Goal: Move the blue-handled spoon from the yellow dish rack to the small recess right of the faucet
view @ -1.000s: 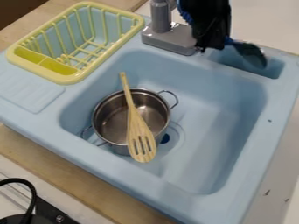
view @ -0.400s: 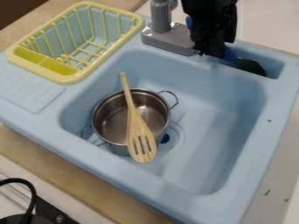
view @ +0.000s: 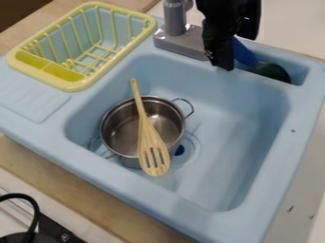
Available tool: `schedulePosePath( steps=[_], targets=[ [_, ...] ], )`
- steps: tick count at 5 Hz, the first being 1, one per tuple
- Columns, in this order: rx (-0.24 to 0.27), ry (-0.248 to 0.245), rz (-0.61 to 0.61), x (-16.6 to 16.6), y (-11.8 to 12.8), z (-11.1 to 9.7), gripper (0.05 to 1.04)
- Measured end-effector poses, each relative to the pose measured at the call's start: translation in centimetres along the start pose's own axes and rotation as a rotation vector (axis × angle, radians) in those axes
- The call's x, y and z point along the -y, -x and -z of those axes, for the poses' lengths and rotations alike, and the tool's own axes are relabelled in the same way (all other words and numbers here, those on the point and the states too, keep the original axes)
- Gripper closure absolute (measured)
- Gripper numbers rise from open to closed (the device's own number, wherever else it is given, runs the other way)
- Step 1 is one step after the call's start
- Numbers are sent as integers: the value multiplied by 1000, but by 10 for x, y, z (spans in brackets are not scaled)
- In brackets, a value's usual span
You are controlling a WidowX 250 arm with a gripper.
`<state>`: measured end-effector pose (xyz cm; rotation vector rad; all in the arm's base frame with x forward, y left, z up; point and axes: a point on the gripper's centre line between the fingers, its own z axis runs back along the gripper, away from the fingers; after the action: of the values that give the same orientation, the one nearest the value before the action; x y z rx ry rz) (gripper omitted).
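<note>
Gripper (view: 237, 53) over the sink's back edge, fingers spread apart. I see the utensil's blue handle (view: 244, 53) in the gap; its upper part is hidden by the gripper, so contact cannot be judged. The utensil's dark head (view: 273, 71) lies just beside the gripper, in the back recess (view: 300, 76); its shape is hard to make out. Faucet (view: 184, 40) close beside the gripper on the other side, top cropped by the view edge. Toward my camera, below the gripper: basin (view: 244, 123). Farther down in it, the pot (view: 120, 126), with the slotted spatula (view: 151, 142) across its rim, covering part of the inside. Drain (view: 179, 150) partly hidden by the pot. Beyond the faucet from the gripper: yellow rack (view: 66, 87). Farthest off: black cable (view: 35, 209), cut off by the view edge.
</note>
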<state>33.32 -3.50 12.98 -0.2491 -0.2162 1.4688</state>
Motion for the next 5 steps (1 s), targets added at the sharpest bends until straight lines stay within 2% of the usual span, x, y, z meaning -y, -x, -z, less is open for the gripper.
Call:
schedulePosePath(
  steps=[2, 3, 4, 5],
  targets=[
    [16, -13, 108, -12, -3, -10, 84],
    [14, 14, 209, -24, -3, -34, 84],
    [-7, 8, 290, -42, -4, -35, 84],
    [-4, 26, 310, -49, -4, -39, 84]
  ],
)
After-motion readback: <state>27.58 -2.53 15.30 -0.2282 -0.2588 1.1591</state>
